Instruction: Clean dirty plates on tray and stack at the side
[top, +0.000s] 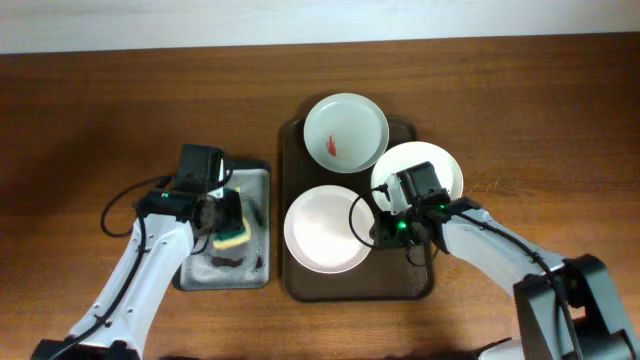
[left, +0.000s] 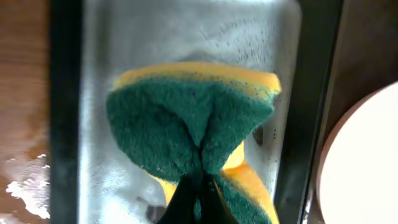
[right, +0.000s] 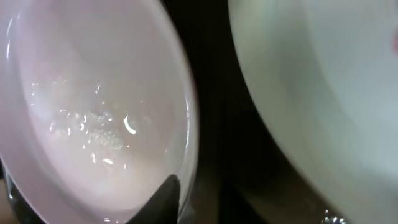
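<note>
The dark brown tray (top: 300, 285) holds three white plates. The back plate (top: 345, 132) has a red smear in its middle. The right plate (top: 443, 165) is partly under my right arm. The front plate (top: 320, 230) looks wet and has no smear. My right gripper (top: 373, 215) is closing on that plate's right rim, with one finger inside the rim in the right wrist view (right: 186, 199). There the front plate (right: 93, 106) fills the left side. My left gripper (left: 199, 190) is shut on a green and yellow sponge (left: 193, 118) over the small grey tray (left: 99, 93).
The small black-rimmed grey tray (top: 255, 180) sits left of the brown tray, with wet patches and dark bits on it. Another plate (right: 323, 93) fills the right of the right wrist view, with dark tray floor (right: 217, 93) between. Bare wooden table (top: 530, 110) lies to the right.
</note>
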